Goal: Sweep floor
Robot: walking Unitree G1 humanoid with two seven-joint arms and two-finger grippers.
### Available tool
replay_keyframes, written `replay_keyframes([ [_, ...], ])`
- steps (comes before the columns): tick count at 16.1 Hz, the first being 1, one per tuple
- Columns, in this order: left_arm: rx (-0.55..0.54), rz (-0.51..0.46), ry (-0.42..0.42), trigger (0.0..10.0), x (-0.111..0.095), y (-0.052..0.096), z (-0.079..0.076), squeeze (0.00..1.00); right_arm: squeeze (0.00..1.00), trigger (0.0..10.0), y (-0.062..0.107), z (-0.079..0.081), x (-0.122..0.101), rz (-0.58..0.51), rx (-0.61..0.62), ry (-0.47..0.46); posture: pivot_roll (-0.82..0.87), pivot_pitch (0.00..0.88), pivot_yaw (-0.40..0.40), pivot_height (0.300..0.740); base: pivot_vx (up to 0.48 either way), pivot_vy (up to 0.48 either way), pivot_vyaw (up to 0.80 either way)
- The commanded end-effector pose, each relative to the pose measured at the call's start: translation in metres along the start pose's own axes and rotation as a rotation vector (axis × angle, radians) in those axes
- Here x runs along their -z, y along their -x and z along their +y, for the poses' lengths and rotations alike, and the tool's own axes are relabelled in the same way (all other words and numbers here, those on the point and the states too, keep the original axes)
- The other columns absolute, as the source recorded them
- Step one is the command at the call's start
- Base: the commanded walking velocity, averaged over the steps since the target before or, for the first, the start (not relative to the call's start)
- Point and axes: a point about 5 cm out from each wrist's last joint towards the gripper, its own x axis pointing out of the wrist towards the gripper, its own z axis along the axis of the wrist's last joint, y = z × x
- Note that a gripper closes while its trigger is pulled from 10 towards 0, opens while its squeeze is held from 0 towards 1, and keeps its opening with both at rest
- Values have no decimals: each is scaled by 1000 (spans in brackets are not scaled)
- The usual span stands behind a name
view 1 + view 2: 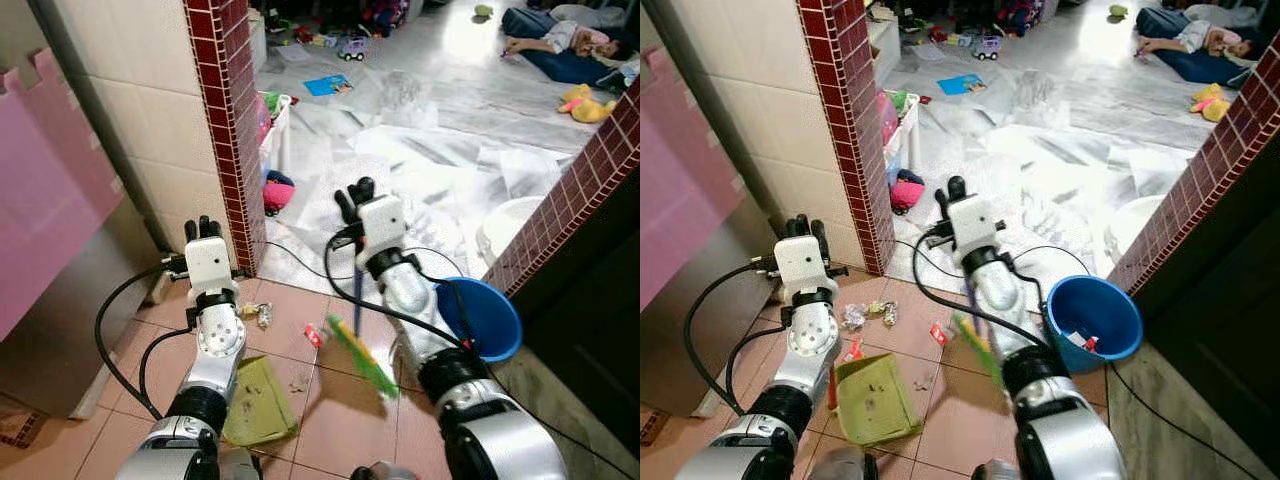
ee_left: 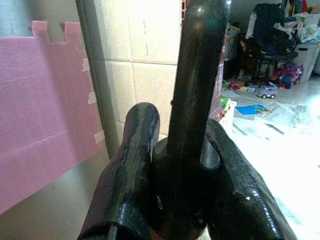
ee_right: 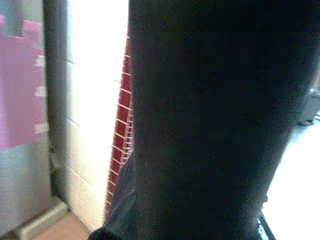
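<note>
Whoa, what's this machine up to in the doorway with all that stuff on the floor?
It is sweeping up litter. Its left end effector is shut on a red handle, with a green dustpan on the tiles below that arm. The right arm carries a green broom. Wrappers still lie on the floor tiles, and a blue bucket stands to the right. A person lies on the floor in the far room.

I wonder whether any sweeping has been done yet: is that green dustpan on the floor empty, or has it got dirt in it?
Not empty: the green dustpan lies flat on the tiles with small dark crumbs scattered inside.
</note>
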Motion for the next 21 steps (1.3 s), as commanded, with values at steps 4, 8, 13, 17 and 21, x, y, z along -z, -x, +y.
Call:
replay_keyframes([
  [4,-27,184,141,10000,23,14,-5,0,0,10000,-3,28,-5,-46,-99,-138,58,0,-48,740,0,0,0],
  [8,15,201,158,10000,24,13,-9,0,0,10000,4,32,-5,-29,-193,-248,49,0,-34,740,0,0,0],
  [13,26,210,154,10000,26,13,-7,0,0,10000,-8,-1,-45,-119,-301,-303,38,0,-25,740,0,0,0],
  [17,54,199,138,10000,24,11,-9,0,0,10000,-28,-38,-97,-304,-217,-173,35,0,-23,740,0,0,0],
  [21,66,117,117,10000,11,4,-7,0,0,10000,-27,-47,-86,-307,-107,49,35,0,-25,740,0,0,0],
])
